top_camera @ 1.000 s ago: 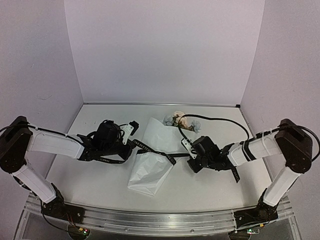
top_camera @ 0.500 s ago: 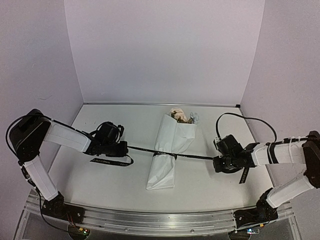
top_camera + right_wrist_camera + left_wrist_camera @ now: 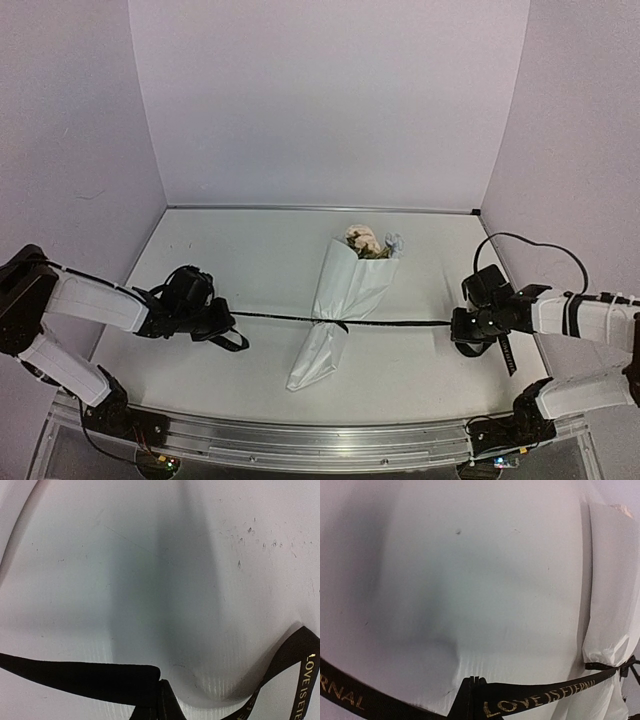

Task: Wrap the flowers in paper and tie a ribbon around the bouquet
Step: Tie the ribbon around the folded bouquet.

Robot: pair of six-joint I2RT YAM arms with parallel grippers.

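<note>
The bouquet lies in the middle of the table, peach and pale blue flowers [image 3: 366, 240] showing at the top of the white paper [image 3: 345, 295] cone. The black ribbon [image 3: 400, 324] runs taut across the cone and pinches it in at a knot [image 3: 327, 324]. My left gripper [image 3: 224, 320] is shut on the ribbon's left end. My right gripper [image 3: 457, 326] is shut on its right end. In the left wrist view my gripper [image 3: 472, 681] pinches the gold-lettered ribbon [image 3: 540, 700], which leads to the paper [image 3: 610, 580]. In the right wrist view my gripper [image 3: 161, 684] pinches the ribbon [image 3: 75, 672], and a loose tail [image 3: 300, 675] curls to the right.
Lavender walls close in the white table [image 3: 250, 250] at the back and both sides. An aluminium rail [image 3: 300, 440] runs along the near edge. A black cable [image 3: 525, 243] loops above the right arm. Loose ribbon ends hang by each gripper.
Both grippers have moved outward, away from each other, and have drawn the ribbon straight and taut. The paper cone has narrowed at the knot and swung to a steeper angle.
</note>
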